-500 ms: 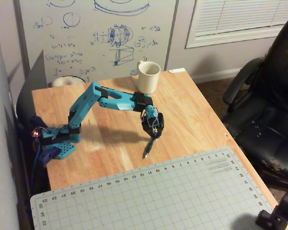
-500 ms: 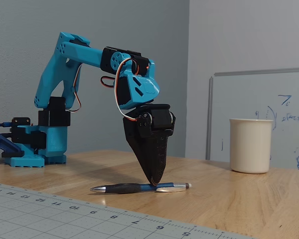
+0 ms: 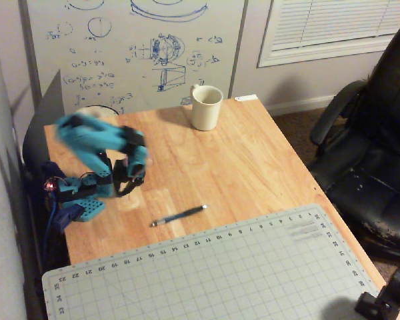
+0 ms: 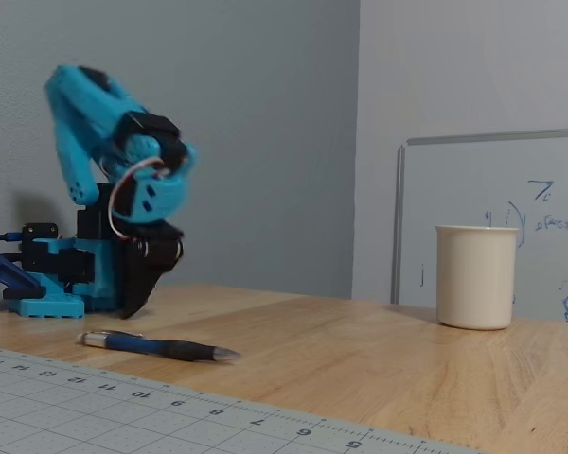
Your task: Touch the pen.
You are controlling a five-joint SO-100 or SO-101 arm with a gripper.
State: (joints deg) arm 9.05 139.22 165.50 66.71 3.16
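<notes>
Nearest us lies the cutting mat (image 4: 123, 416), the pen (image 4: 156, 347) just beyond on the counter (image 4: 379, 369). Our claw (image 4: 137, 298) hangs apart from it; it is closed.

The table (image 3: 253, 153) has a light wooden top with visible grain. A cream mug (image 3: 206, 107) stands upright near its far edge in the overhead view, well apart from the other things. The pen (image 3: 179, 215) lies flat on the bare wood, just beside the edge of a grey cutting mat (image 3: 220, 273) with a printed grid, which covers the near part of the table. The blue base of the arm (image 3: 77, 193) sits at the left side.
</notes>
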